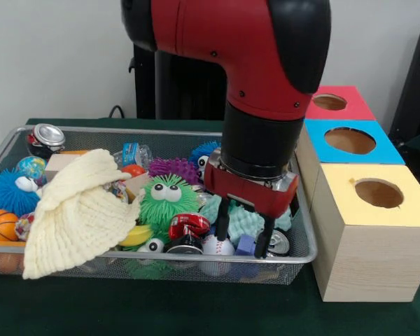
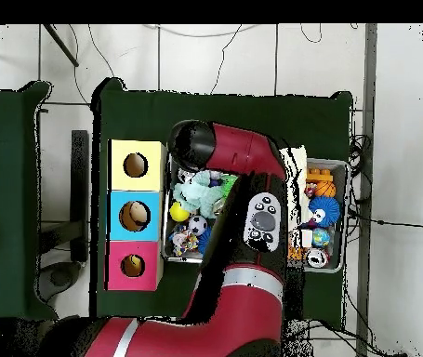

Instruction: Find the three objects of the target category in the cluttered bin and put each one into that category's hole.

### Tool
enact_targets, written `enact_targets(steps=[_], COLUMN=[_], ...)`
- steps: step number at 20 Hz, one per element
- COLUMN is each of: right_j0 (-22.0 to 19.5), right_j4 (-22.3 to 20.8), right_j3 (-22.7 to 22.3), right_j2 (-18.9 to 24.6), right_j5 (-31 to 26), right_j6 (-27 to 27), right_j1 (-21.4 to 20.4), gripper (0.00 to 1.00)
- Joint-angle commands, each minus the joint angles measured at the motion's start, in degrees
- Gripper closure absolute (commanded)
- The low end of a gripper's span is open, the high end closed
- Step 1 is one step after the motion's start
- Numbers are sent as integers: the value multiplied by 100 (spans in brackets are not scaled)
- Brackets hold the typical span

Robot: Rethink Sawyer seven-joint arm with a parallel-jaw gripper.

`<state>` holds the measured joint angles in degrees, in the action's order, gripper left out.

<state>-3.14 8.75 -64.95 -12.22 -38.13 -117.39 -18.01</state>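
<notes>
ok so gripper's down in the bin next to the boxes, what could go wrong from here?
1. The open gripper hangs over tightly packed clutter: a white baseball, a blue block and a can. Closing could catch two items, or just nudge them.
2. It works close to the bin wall beside the yellow box; a finger may hit the mesh.
3. The cream cloth drapes over the bin's front rim and may be hiding targets.

A dark green table (image 1: 196, 311) fills the lower frame. On it, at left and centre, sits the wire bin (image 1: 161, 257). At right stand three wooden boxes: yellow (image 1: 371, 231), blue (image 1: 346, 143), red (image 1: 336, 103).
</notes>
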Motion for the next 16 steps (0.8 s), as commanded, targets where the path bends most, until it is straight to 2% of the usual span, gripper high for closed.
enact_targets(steps=[1,7,10,14,16], right_j0=[60,128,261,435,478], right_j4=[229,324,358,396,400], right_j3=[-544,-1492,-2120,-2606,-2698], right_j2=[-17,20,-32,-136,-190], right_j5=[103,266,281,260,158], right_j6=[-1495,-1441,-1436,-1489,-1470], right_j1=[-77,-629,-1113,-1490,-1602], gripper=[0,0,0,0,0])
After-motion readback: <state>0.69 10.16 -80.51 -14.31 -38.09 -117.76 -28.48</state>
